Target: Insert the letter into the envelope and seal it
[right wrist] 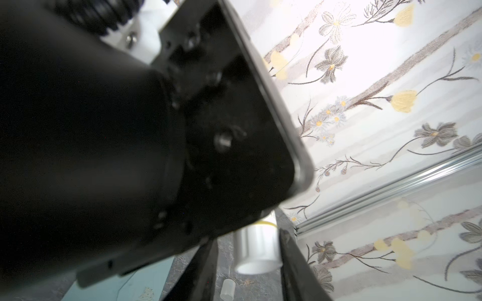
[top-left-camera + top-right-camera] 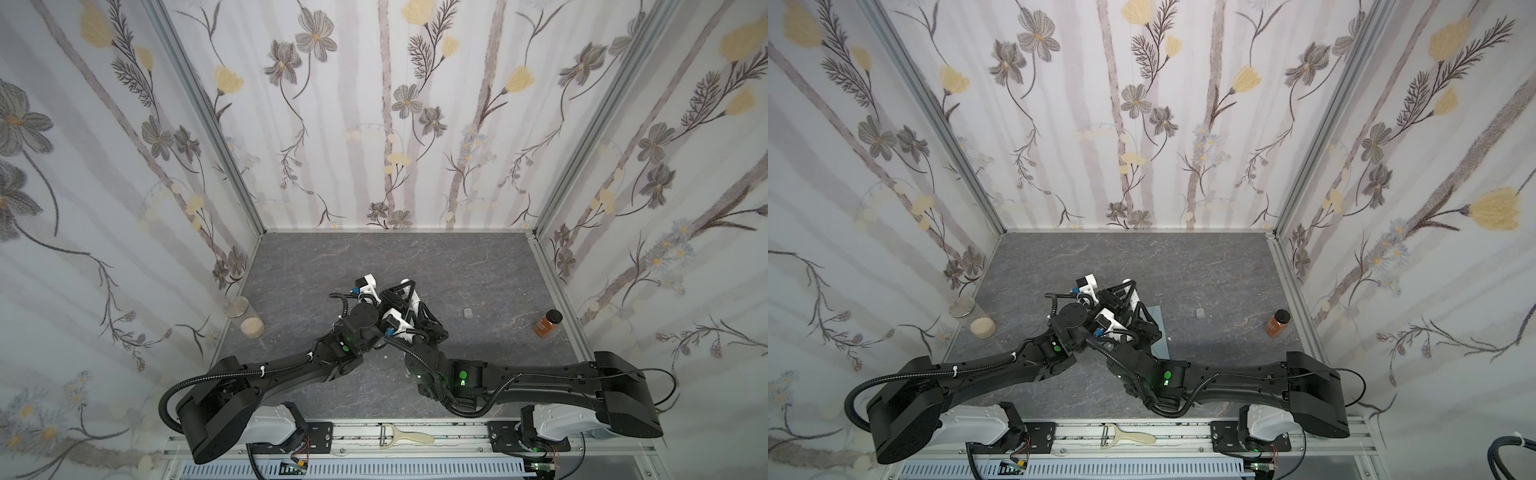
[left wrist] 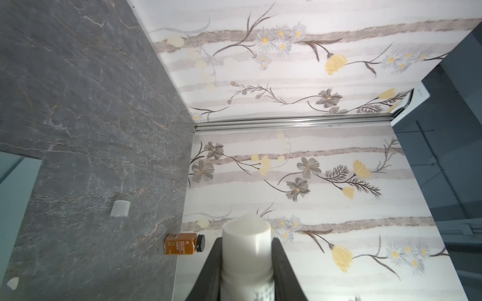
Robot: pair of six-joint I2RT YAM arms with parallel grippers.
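My left gripper [image 3: 246, 241] is shut on a white glue stick [image 3: 246, 250], held above the middle of the table in both top views [image 2: 415, 300] [image 2: 1133, 299]. My right gripper [image 1: 247, 235] stands open around the stick's free end [image 1: 257, 250], with a gap beside one finger. Both grippers meet there, left [image 2: 405, 291] and right [image 2: 419, 311]. The blue-grey envelope [image 2: 1156, 322] lies flat under them, mostly hidden by the arms; a corner shows in the left wrist view [image 3: 15, 187]. In the right wrist view a pale sheet [image 1: 146, 278] carries a small floral print; whether it is the letter I cannot tell.
A small translucent cap [image 2: 468, 312] lies on the grey tabletop right of the grippers. An amber spice bottle [image 2: 548, 323] stands by the right wall. A glass jar [image 2: 245, 316] sits by the left wall. A peeler [image 2: 405, 436] rests on the front rail.
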